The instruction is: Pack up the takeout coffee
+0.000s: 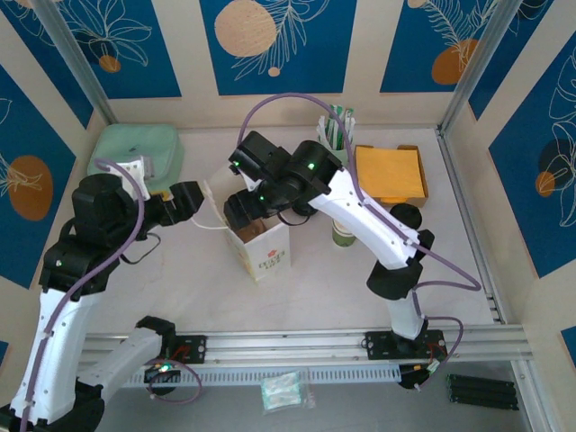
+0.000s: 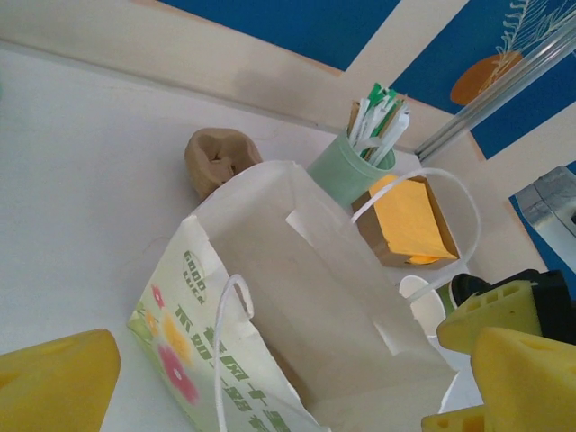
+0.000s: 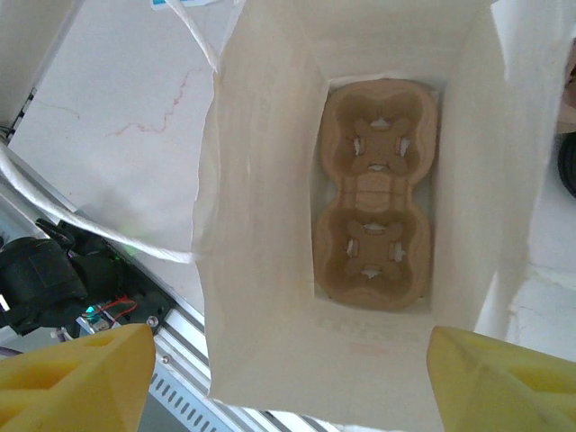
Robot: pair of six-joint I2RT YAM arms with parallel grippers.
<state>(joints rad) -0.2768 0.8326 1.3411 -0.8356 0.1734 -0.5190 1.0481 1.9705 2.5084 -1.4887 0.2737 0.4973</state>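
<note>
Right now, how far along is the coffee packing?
Done: the white paper bag stands open with a cup carrier on its floor, both slots empty. In hand: nothing; the right gripper hangs open over the bag mouth, the left gripper open beside it. Left: the takeout coffee sits on the table, right of the bag, not yet picked or bagged.

White paper bag (image 2: 297, 270), and there's the print on its side: pink and yellow flowers, green lettering. Brown pulp tray (image 3: 373, 193) inside it. Mint-green cup (image 2: 342, 175), orange napkins (image 2: 409, 216) in a brown box (image 2: 373, 238). Walls (image 1: 306, 45) deep blue, with orange discs and white leaf lines.
</note>
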